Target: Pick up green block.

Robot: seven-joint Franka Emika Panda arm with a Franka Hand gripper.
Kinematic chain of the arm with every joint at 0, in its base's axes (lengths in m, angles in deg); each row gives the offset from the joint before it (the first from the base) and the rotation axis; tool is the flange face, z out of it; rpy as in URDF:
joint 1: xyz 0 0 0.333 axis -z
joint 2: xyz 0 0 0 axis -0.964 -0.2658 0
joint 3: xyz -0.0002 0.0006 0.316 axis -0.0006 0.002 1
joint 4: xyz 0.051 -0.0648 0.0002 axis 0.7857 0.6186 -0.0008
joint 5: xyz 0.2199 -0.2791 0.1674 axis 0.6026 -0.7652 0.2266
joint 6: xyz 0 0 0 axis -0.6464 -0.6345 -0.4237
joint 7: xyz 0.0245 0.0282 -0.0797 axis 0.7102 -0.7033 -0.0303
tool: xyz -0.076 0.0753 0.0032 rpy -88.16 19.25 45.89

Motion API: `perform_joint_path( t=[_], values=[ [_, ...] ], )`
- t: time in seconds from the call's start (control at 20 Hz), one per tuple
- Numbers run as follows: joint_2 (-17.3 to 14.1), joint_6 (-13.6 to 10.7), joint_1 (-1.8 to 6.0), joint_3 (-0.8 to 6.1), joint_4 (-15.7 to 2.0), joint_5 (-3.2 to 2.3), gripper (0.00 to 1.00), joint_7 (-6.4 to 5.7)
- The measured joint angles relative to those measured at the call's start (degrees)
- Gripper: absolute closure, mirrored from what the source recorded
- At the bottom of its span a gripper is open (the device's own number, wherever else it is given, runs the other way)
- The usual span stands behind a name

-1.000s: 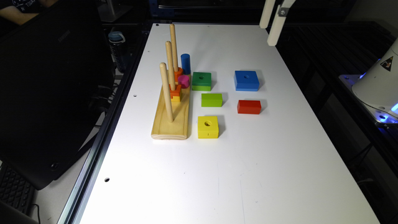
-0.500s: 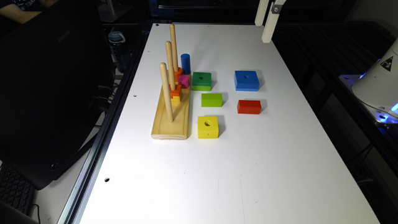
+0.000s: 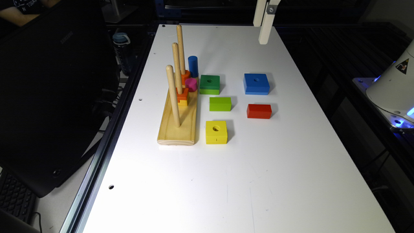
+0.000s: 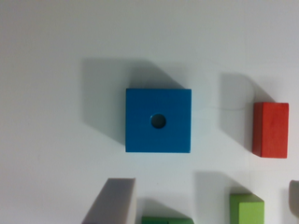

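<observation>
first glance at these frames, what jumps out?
Bright blocks on a white table: a blue block with a hole, dead centre in the wrist view, and a red block beside it. Toward the exterior view's left sit the green block, a yellow block and a wooden peg stand. The gripper hangs above the far end.

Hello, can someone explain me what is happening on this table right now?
A robot arm is meant to pick up the green block, the square one with a hole. The block lies untouched on the white table, beside the wooden peg stand. The pincer hangs high above the table's far end, holding nothing. In the wrist view, the blue block lies near the middle, so the arm is not yet over the green one.
</observation>
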Motion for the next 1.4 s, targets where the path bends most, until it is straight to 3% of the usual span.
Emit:
perform_joint_path(
  t=[0.65,1.05,1.4],
  values=[
    [-4.4,0.0,0.42,0.0,-4.66,0.0,0.0,0.44],
    [-8.5,0.0,1.52,-0.01,-8.86,-0.01,0.0,1.53],
    [-9.1,0.0,1.84,0.0,-9.61,-0.02,0.0,1.74]
  ],
)
